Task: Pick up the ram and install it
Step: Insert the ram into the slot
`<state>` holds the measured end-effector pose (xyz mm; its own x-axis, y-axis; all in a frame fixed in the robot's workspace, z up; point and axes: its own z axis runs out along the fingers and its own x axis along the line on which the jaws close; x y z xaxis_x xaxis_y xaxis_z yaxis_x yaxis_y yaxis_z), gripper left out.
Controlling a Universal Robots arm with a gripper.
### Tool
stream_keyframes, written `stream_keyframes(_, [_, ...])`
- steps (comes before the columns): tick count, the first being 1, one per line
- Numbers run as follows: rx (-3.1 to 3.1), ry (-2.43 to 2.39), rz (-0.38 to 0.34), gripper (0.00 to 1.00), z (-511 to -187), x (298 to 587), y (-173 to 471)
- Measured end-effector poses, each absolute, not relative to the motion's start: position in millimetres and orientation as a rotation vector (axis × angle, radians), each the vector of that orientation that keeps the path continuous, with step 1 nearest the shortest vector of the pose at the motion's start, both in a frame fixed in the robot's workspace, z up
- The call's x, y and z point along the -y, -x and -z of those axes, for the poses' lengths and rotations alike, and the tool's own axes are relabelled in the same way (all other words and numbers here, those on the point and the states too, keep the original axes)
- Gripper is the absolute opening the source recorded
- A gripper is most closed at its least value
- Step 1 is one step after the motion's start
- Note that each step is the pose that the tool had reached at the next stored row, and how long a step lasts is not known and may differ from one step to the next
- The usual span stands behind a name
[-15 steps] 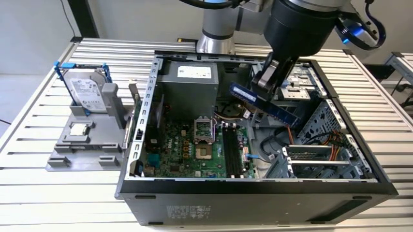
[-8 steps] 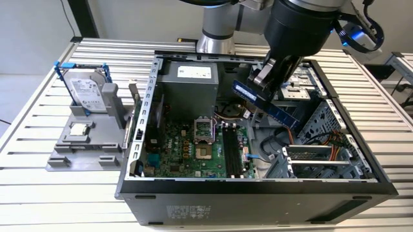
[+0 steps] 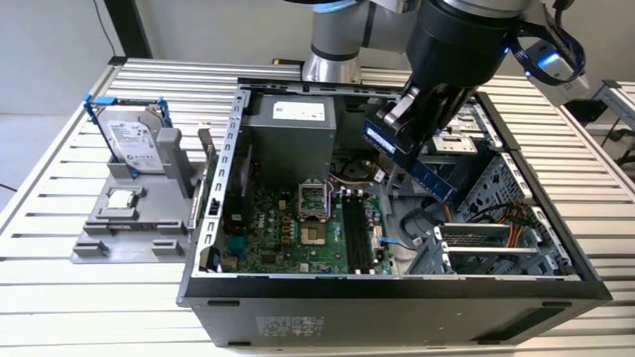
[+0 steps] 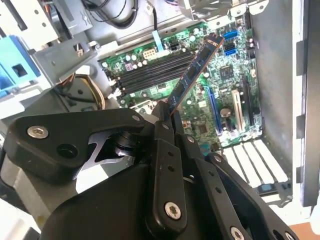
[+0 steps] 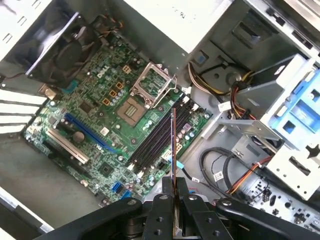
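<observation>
My gripper (image 3: 409, 128) is shut on the ram (image 3: 409, 162), a thin dark blue stick that hangs tilted over the open computer case (image 3: 213, 223). The stick is in the air above the drive-cage side, to the exterior view's right of the black memory slots (image 3: 352, 223) and not touching them. In the second wrist view the ram (image 4: 195, 70) juts out from between the black fingers (image 4: 162, 125) over the slots (image 4: 150, 72). The first wrist view has the ram (image 5: 173, 145) edge-on, at a slant to the slots (image 5: 160, 137), with the gripper (image 5: 174, 195) clamped near its middle.
The green motherboard (image 3: 278, 230) has an open processor socket (image 3: 312, 202) beside the slots. A power supply (image 3: 293, 119) sits at the case's back, metal drive cages (image 3: 496, 238) and cables on the exterior view's right. Left of the case, a grey fixture (image 3: 119, 238) holds a hard drive (image 3: 134, 141) and a processor chip (image 3: 121, 198).
</observation>
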<state>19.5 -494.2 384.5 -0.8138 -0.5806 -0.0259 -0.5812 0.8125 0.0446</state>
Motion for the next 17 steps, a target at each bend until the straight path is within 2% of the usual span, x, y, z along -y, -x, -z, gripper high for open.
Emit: stream_keyframes(17, [-3.075,0.546,-0.076,0.00,-384.5,494.2,-19.5])
